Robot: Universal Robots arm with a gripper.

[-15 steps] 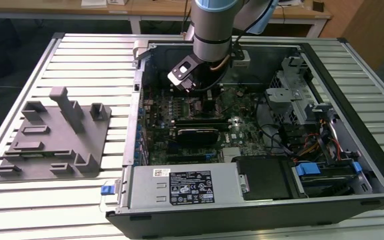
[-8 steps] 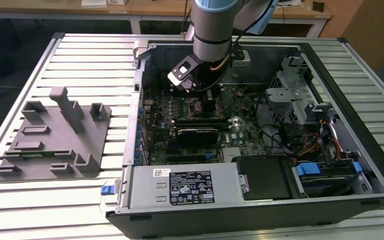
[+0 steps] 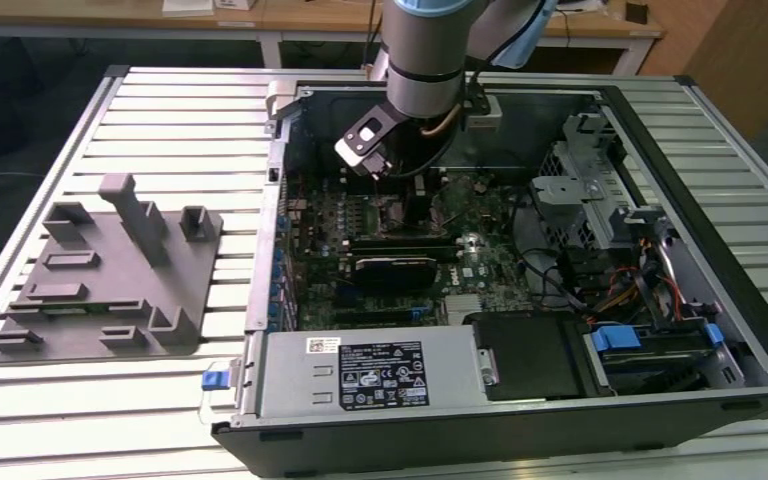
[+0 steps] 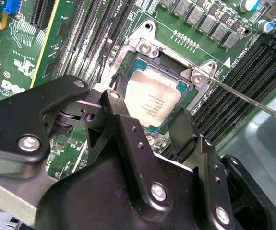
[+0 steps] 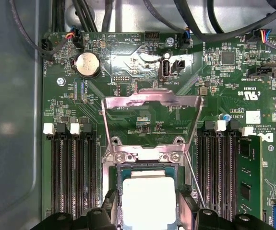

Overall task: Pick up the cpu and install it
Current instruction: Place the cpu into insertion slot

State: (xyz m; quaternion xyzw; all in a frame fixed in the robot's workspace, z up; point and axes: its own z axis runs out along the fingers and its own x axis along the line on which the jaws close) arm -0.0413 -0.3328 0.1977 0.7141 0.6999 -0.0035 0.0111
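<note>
Step in hand, prob.: install; pickup done. Small flat square silvery-topped cpu between open jaws of black metal claw, not clamped. Positioned in dark metal-framed socket on green motherboard; seated or not, cannot tell. Hinged silver load plate raised, clear of cpu. For next move: keep square to socket, no tilt, min. force. Grey arm reaching steeply down into open black PC case.

A silver slatted metal table carries two things. An open black computer case (lying on its side, insides facing up) covers the middle and the exterior view's right, reaching the near edge. A grey moulded fixture with upright posts sits by the left edge.
</note>
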